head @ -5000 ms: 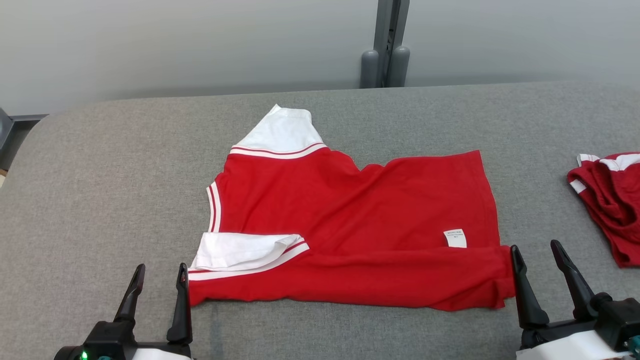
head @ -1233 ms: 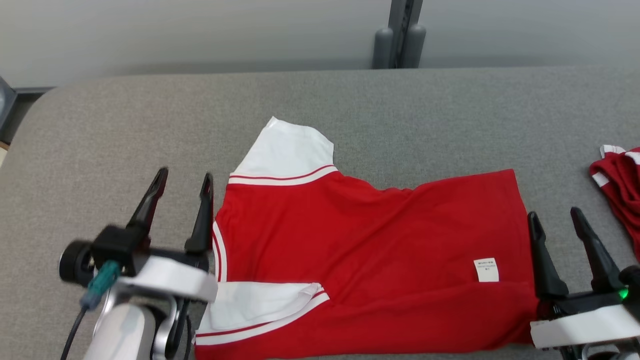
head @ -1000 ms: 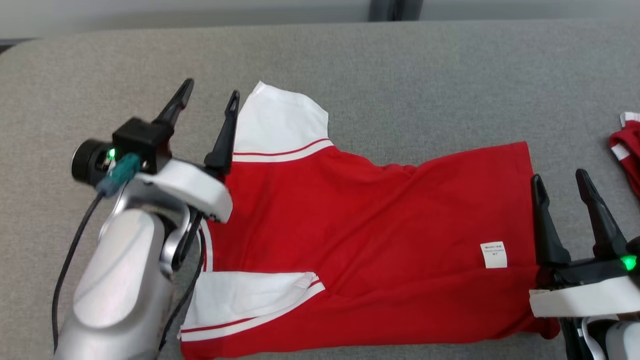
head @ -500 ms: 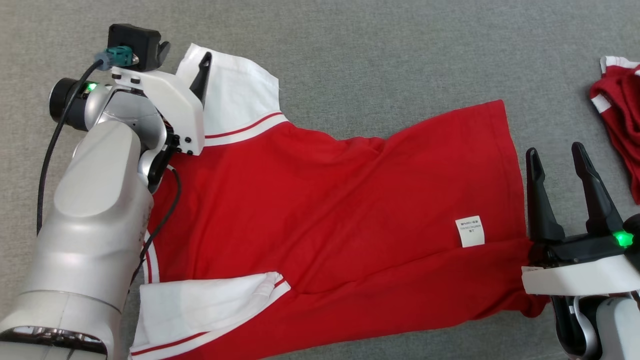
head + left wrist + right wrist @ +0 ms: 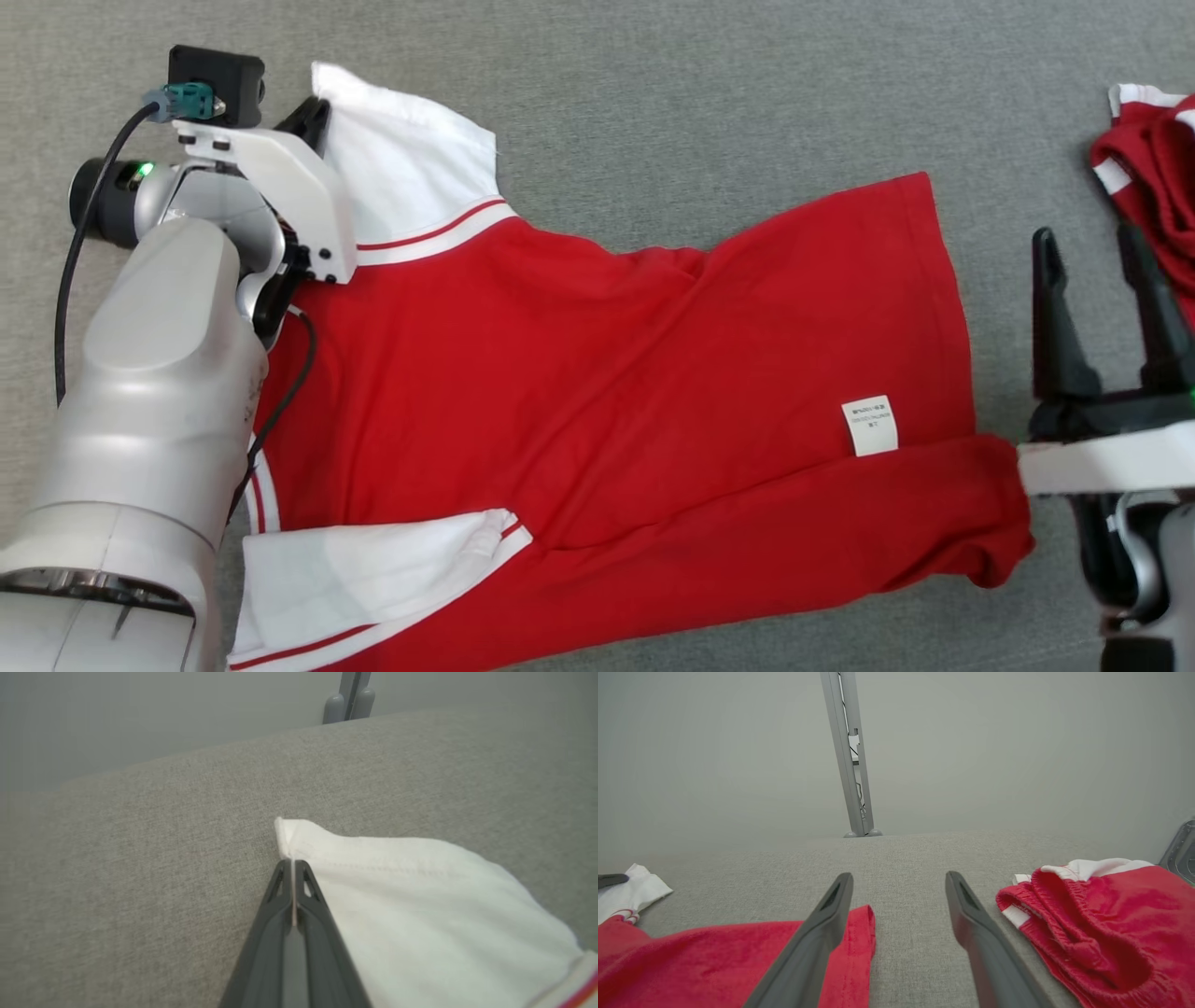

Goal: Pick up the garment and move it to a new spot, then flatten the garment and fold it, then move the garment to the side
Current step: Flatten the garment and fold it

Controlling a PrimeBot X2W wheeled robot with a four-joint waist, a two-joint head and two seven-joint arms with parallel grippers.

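Note:
A red shirt (image 5: 607, 392) with white sleeves lies spread on the grey padded surface (image 5: 709, 103). My left gripper (image 5: 313, 107) is at the outer corner of the far white sleeve (image 5: 411, 168). In the left wrist view the left gripper (image 5: 293, 863) is shut, with a thin edge of that sleeve (image 5: 420, 896) pinched between its fingers. My right gripper (image 5: 1090, 247) stands open beside the shirt's hem on the right. In the right wrist view its (image 5: 899, 877) left finger lies over the red hem (image 5: 859, 938), and bare grey cloth shows between the fingers.
A second crumpled red and white garment (image 5: 1144, 159) lies just right of the right gripper, also seen in the right wrist view (image 5: 1092, 914). A grey post (image 5: 850, 756) rises behind the surface's far edge. The near sleeve (image 5: 373, 579) is folded onto the shirt.
The head camera has tipped down and closer. My left arm reached forward to the far sleeve's corner and its fingers went from open to shut. The right gripper edged forward along the hem.

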